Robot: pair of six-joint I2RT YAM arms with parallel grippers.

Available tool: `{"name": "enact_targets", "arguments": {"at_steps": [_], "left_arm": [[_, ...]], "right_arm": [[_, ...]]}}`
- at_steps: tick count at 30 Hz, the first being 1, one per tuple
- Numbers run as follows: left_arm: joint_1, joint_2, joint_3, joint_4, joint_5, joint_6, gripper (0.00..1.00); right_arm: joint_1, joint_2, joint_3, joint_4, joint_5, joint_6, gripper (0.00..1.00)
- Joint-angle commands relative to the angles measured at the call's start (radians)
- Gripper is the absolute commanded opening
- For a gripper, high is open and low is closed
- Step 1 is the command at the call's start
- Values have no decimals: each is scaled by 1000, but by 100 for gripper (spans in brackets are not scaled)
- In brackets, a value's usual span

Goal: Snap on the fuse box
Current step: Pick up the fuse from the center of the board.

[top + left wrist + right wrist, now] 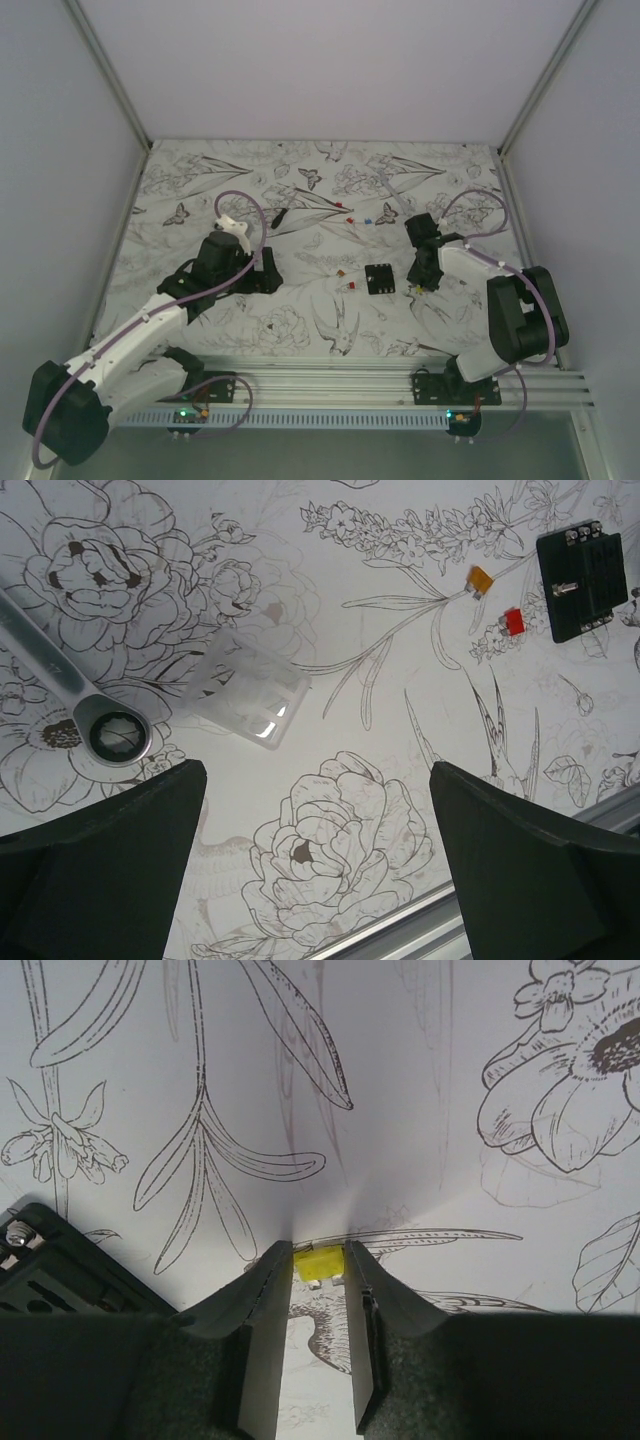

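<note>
The right gripper [319, 1254] is clamped on a yellow fuse [318, 1263] at its very tips, with the fuse box [55, 1275] just off its left finger. The left gripper [315, 772] is spread wide, a clear cover [250, 695] lies just ahead of it, and the fuse box is far to its right.

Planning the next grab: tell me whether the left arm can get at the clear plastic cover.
Probably yes. The left gripper is open, the clear plastic cover lies bare just ahead between its fingers, and the wrench lies beside it, apart.
</note>
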Motion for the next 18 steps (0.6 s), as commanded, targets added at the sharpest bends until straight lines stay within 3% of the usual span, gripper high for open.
{"name": "enact_targets", "arguments": {"at_steps": [1,6,18], "left_arm": [[-7,16,3,-12,53,-29,100],[-9,20,2,-6,66,-48,100],[-10,16,2,-3,87,-59,100]], "right_arm": [[18,19,-7,18,-13,-43,37],[39,20,-6,-5,-21,-114,45],[38,24,-14,0,-44,-296,42]]}}
